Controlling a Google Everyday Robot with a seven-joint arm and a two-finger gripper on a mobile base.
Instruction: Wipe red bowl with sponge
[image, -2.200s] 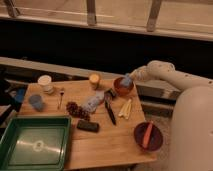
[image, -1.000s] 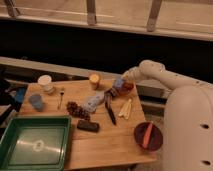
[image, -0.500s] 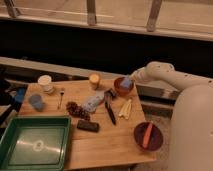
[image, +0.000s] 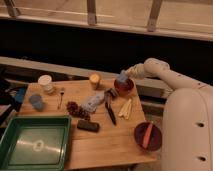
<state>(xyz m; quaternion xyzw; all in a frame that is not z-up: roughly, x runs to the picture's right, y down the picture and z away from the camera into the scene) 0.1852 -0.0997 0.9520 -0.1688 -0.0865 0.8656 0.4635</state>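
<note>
The red bowl (image: 123, 87) is small and orange-red and stands near the table's far right edge. My gripper (image: 125, 76) reaches in from the right on a white arm and sits at the bowl's far rim, just above it. It is shut on the sponge (image: 121, 77), a small light-blue block that hangs over the bowl's inside at the top edge. The fingers are mostly hidden behind the sponge.
A larger dark maroon bowl (image: 147, 136) holding a red-orange item sits front right. A green tray (image: 32, 145) is front left. Between them lie a black block (image: 88, 126), a flat grey-blue object (image: 93, 101), a black knife (image: 110, 111), pale sticks (image: 125, 108), a yellow cup (image: 94, 80), a white cup (image: 45, 83) and a blue cup (image: 36, 102).
The gripper with the sponge swung a little left over the bowl, then back right, and now sits slightly higher at the far rim. The bowl stayed in place.
</note>
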